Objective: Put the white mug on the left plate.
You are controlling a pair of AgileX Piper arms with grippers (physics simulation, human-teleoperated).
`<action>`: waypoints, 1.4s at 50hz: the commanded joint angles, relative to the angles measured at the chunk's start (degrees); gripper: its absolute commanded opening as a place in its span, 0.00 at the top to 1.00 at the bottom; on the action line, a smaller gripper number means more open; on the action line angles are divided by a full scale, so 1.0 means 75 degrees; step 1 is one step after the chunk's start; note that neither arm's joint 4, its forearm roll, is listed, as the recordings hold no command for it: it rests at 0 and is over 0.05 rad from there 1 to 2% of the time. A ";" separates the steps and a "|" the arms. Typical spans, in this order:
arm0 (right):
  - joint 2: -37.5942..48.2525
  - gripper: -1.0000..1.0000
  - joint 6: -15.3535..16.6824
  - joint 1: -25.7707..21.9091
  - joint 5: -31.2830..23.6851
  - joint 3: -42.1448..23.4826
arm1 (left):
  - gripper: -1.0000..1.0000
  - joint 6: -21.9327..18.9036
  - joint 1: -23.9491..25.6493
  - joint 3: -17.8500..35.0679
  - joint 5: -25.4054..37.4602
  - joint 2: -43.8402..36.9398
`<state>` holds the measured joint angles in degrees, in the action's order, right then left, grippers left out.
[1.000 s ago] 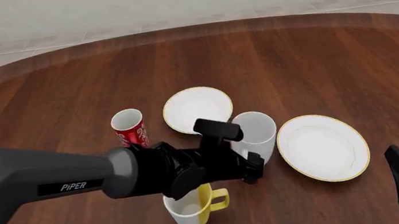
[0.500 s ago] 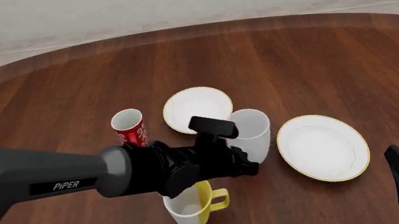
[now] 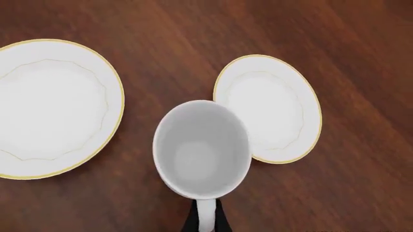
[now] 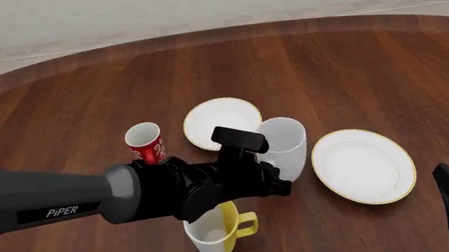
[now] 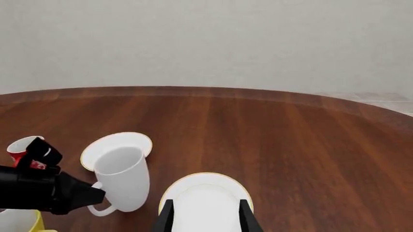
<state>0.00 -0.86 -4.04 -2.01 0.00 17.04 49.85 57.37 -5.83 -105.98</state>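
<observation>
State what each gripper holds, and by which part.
The left gripper is shut on the tall all-white cylindrical mug, pinching its loop handle. The right gripper is open and holds nothing.

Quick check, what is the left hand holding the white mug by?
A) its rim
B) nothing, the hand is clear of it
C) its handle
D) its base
C: in the left wrist view the left hand has its dark fingers closed on either side of the loop handle of the white mug, and the right wrist view shows the same hand meeting that handle.
</observation>
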 commanded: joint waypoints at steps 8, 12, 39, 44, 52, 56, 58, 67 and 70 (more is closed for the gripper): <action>0.0000 0.00 -0.0004 -0.0002 0.0011 0.0000 | 1.00 -0.0150 0.0097 0.0148 0.0165 0.0382; 0.0000 0.00 -0.0004 0.0001 0.0016 0.0000 | 1.00 -0.0190 0.0135 0.0210 0.0220 0.0553; 0.0000 0.00 -0.0286 0.0056 0.0159 -0.0142 | 1.00 -0.0267 -0.0253 0.0811 0.1006 0.1161; 0.0000 0.00 0.0022 0.0051 -0.0053 -0.0122 | 1.00 -0.0507 -0.0355 0.0918 0.1113 0.1265; 0.0000 0.00 0.0012 0.0077 -0.0023 -0.0094 | 1.00 -0.0798 -0.0786 0.1064 0.1248 0.1365; 0.0000 0.00 -0.0008 0.0073 -0.0012 -0.0119 | 1.00 -0.0887 -0.0902 0.1219 0.1360 0.1339; 0.0000 0.00 -0.0008 0.0068 -0.0008 -0.0122 | 1.00 -0.0904 -0.0988 0.1322 0.1439 0.1326; 0.0000 0.00 0.0005 0.0040 -0.0036 -0.0172 | 1.00 -0.1246 -0.1393 0.1805 0.1797 0.1055; 0.0000 0.00 0.0006 0.0035 -0.0022 -0.0163 | 1.00 -0.1433 -0.1491 0.1956 0.1916 0.0907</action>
<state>0.00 -0.92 -3.67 -2.14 -1.08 9.68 41.48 68.51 6.04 -97.49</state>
